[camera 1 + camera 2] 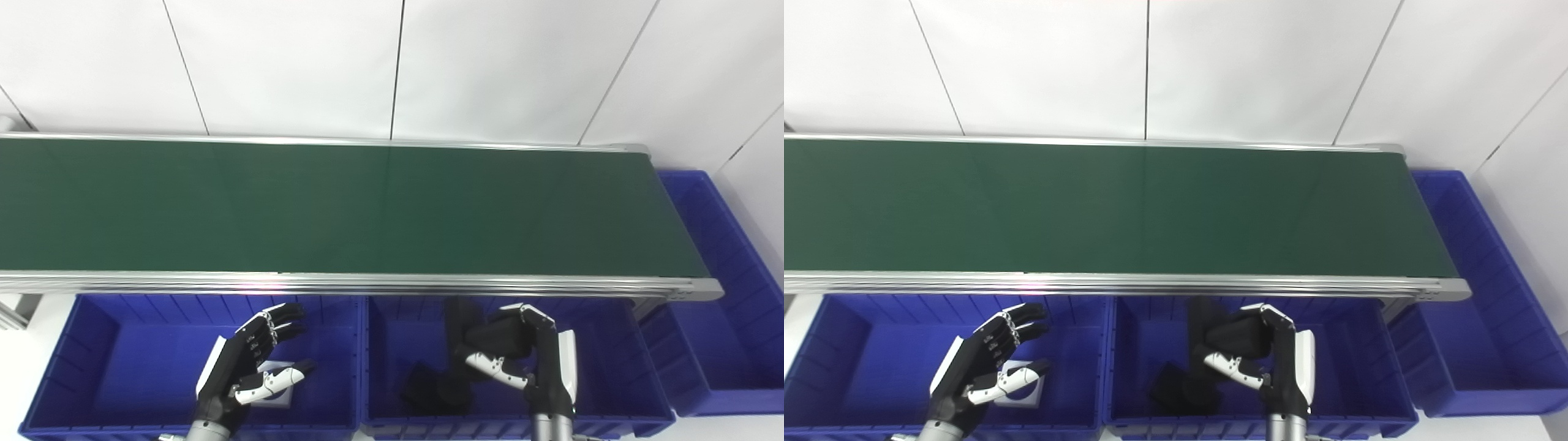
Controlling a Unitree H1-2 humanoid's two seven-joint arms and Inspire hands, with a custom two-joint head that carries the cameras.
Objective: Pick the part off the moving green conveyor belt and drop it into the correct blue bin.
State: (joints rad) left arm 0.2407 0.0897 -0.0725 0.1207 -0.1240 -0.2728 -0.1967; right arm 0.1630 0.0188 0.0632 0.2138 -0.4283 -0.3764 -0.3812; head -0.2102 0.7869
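Belt (343, 208) is bare, so you're mostly done: your right hand (527, 355) is clutching the black part (499, 340) over the middle blue bin (637, 367), just let go; left hand (251, 361) hangs loose, holding nothing

Green conveyor belt (343, 208) runs left to right between silver rails. Bare of parts on top. Ends at right above a blue bin (723, 257).
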